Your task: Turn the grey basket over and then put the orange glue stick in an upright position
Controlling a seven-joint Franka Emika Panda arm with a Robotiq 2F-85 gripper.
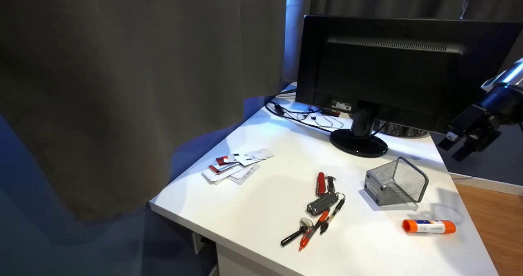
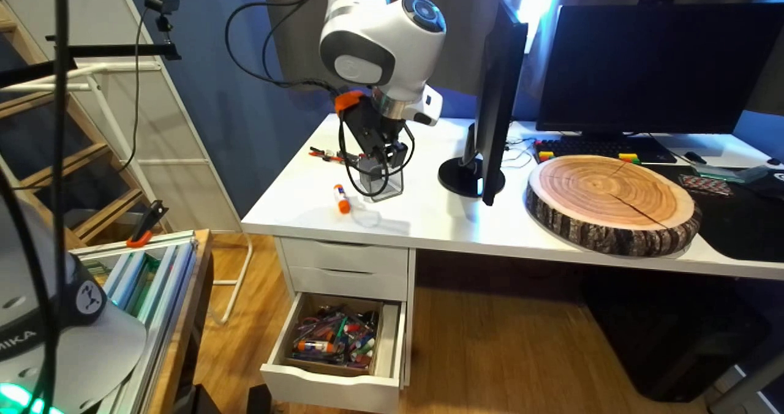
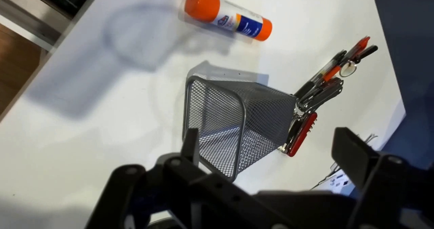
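Wrist view shows the gripper (image 3: pixel 266 134) at bottom, jaws spread and empty, the grey basket (image 3: pixel 266 115) on its side mid-frame (likely light, springy mesh, best pinched at its rim), and the orange glue stick (image 3: pixel 228 15) lying upper centre.

Loose cards (image 1: pixel 237 166) piled on white tabletop (image 1: pixel 282 182); red pocket knife (image 1: pixel 321 183), grey multitool (image 1: pixel 322 204) and pens (image 1: pixel 314 230) bunched together, apart from the cards. Black monitor (image 1: pixel 392 76) stands on round base (image 1: pixel 358 143). Thick wood slice (image 2: pixel 612 193) on tabletop, lower drawer (image 2: pixel 334 391) open, cluttered box (image 2: pixel 331 367) inside.
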